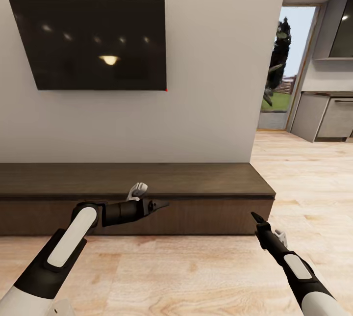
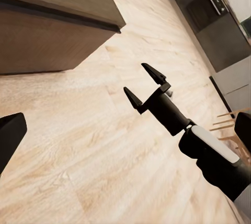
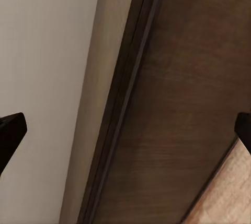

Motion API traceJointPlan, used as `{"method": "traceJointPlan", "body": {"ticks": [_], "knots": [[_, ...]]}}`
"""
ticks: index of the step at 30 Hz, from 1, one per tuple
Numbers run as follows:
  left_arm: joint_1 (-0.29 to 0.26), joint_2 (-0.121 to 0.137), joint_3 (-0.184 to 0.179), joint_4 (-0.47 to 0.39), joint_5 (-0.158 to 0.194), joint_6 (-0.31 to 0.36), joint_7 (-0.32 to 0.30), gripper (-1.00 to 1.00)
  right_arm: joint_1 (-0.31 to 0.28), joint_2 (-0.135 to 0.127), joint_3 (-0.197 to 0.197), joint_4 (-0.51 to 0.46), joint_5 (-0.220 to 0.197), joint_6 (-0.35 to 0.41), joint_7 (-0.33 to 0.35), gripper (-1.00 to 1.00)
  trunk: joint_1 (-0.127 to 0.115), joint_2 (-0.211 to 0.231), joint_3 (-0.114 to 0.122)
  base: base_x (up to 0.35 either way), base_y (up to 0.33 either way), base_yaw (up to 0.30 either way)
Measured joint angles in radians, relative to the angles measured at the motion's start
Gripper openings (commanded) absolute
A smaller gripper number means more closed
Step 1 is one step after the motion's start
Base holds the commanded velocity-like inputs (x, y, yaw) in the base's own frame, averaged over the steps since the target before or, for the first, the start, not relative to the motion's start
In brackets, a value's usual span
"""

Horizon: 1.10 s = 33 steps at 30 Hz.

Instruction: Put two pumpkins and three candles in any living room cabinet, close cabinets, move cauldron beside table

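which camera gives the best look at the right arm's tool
The left wrist view: the right tool shows whole over the wooden floor, both fingers spread and empty. The head view shows it small and end-on. The right wrist view catches just its dark fingertips at the frame edges, facing the cabinet.

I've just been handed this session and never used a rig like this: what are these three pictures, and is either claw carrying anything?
You are looking through a wheeled robot with two arms. The head view looks forward and down from its head: a long, low dark-brown cabinet runs along the wall under a TV, its fronts closed and its top bare in the stretch shown. The left claw points sideways just in front of the cabinet; the right claw hangs over the wooden floor near the cabinet's end.

The left wrist view comes from a camera on the left arm and looks across the floor at the right claw, which is open and empty. The right wrist view looks along that claw at the cabinet and wall. The right claw's finger tips sit at that picture's edges with nothing between them.
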Motion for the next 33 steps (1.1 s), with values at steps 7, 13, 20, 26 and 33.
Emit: {"method": "traceJointPlan", "body": {"ticks": [7, 13, 20, 26, 33], "knots": [[0.000, 0.000, -0.001, 0.000, 0.005, 0.000, 0.000, 1.00, 0.000, 0.000, -0.002, 0.001, 0.000, 0.002, 0.032, 1.00, 0.000, 0.000, 0.000, 0.101, -0.001, 0.000], [0.000, -0.001, -0.002, -0.001, 0.006, 0.000, 0.000, 1.00, 0.000, 0.000, -0.001, 0.001, 0.000, 0.010, 0.090, 1.00, 0.000, 0.000, 0.000, 0.090, -0.013, 0.000], [0.000, -0.005, -0.002, -0.001, 0.006, 0.000, 0.000, 1.00, 0.000, 0.000, -0.001, 0.004, 0.000, 0.011, 0.094, 1.00, 0.000, 0.000, 0.000, 0.148, -0.001, 0.000], [0.000, -0.007, -0.002, -0.001, 0.006, 0.000, -0.001, 1.00, 0.000, 0.000, 0.000, 0.007, 0.000, 0.010, 0.093, 1.00, 0.000, 0.000, 0.000, 0.122, 0.000, 0.000], [0.000, -0.008, -0.002, -0.001, 0.006, 0.000, 0.000, 1.00, 0.000, 0.000, 0.002, 0.007, 0.000, 0.008, 0.092, 1.00, 0.000, 0.000, 0.000, 0.111, 0.000, 0.000]]}}
